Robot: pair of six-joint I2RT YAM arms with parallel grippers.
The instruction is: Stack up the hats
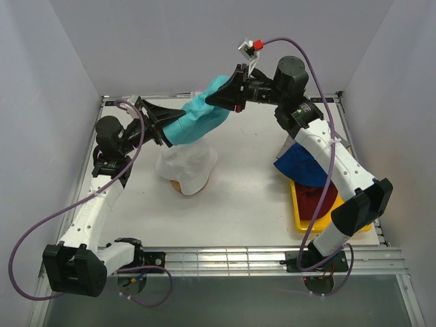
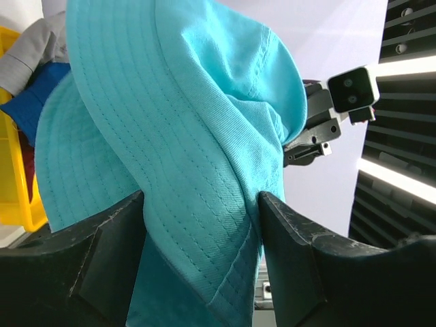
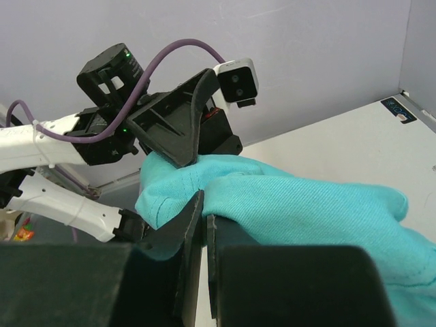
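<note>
Tray (image 1: 302, 222): yellow, on the right side of the table (image 1: 252, 197), partly crossed by the right arm.
In tray: dark red hat (image 1: 315, 201) lies inside; navy hat (image 1: 303, 163) sits at the far end, draped over the rim.
Grey hat (image 2: 27, 48): only a sliver shows in the left wrist view, above the navy one; whether it lies in the tray cannot be told.
Teal hat (image 1: 201, 116): in the air at the back of the table, stretched between both grippers, above and just behind the white hat (image 1: 187, 163).
Stand (image 1: 178, 186): wooden, capped by the white hat; only a bit of wood shows under the brim.
Right gripper (image 3: 204, 208): jaws pressed together on a fold of the teal hat.
Left gripper (image 2: 201, 204): jaws wide apart, bunched teal fabric fills the gap and touches both fingers; whether it is clamped cannot be told.
Hard to see: the teal hat fills the left wrist view, cut off at top and bottom; the white hat's far side is hidden under it.
</note>
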